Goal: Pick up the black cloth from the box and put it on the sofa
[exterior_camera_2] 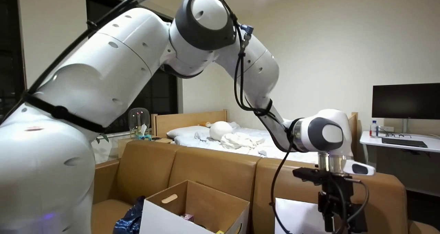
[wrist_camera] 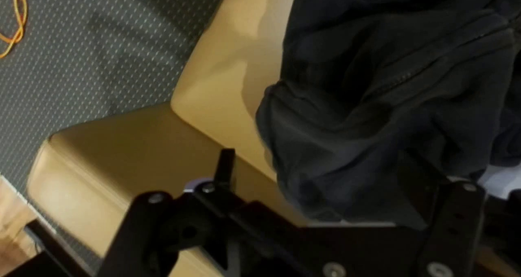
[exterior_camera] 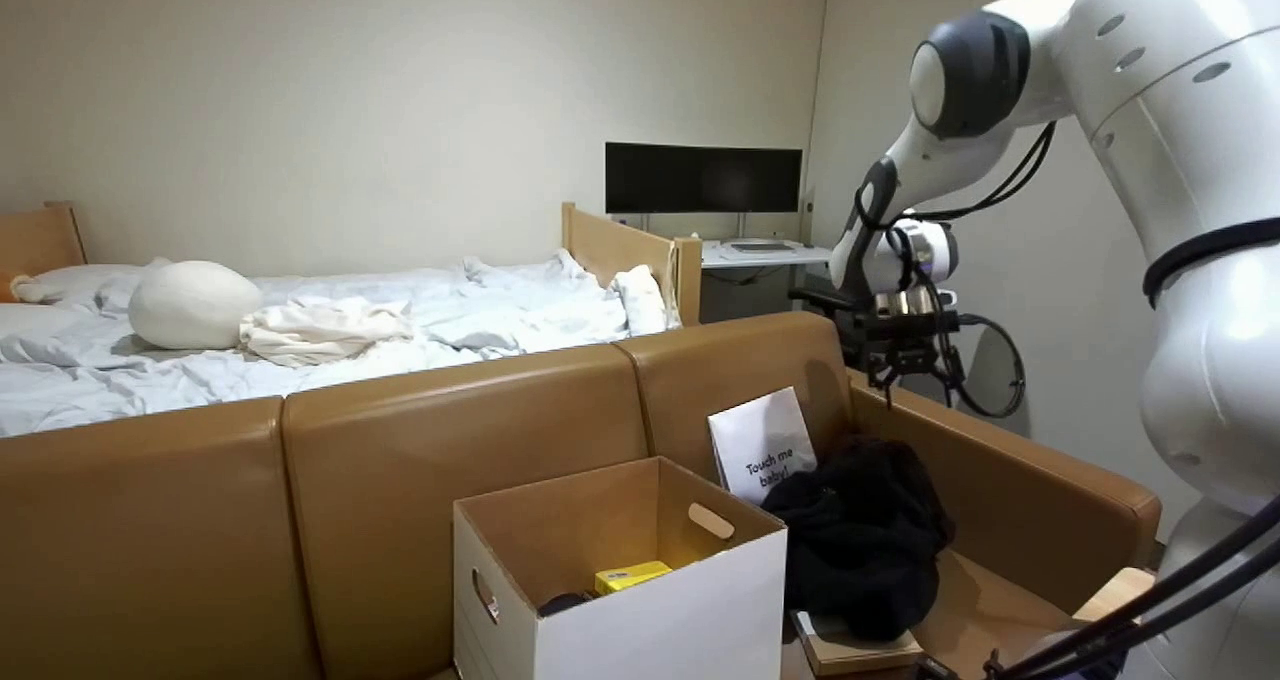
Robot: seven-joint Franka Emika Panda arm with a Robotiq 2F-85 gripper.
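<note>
The black cloth (exterior_camera: 865, 535) lies in a heap on the sofa seat, beside the box. It fills much of the wrist view (wrist_camera: 386, 118). It does not show in the exterior view with the arm in the foreground. My gripper (exterior_camera: 890, 385) is open and empty, in the air above the cloth near the sofa's armrest. In the wrist view its fingers (wrist_camera: 323, 167) are wide apart, with the cloth below. The white cardboard box (exterior_camera: 660, 610) stands open-topped and also shows in the other exterior view (exterior_camera_2: 172, 216). The brown sofa (exterior_camera: 470, 410) runs behind it.
A yellow pack (exterior_camera: 630, 575) and a dark item lie in the box. A white sign (exterior_camera: 762, 445) leans on the backrest behind the cloth. A flat brown box (exterior_camera: 860, 652) lies partly under the cloth. A shiny blue item (exterior_camera_2: 129, 218) is beside the box. The armrest (exterior_camera: 1020, 460) is near the gripper.
</note>
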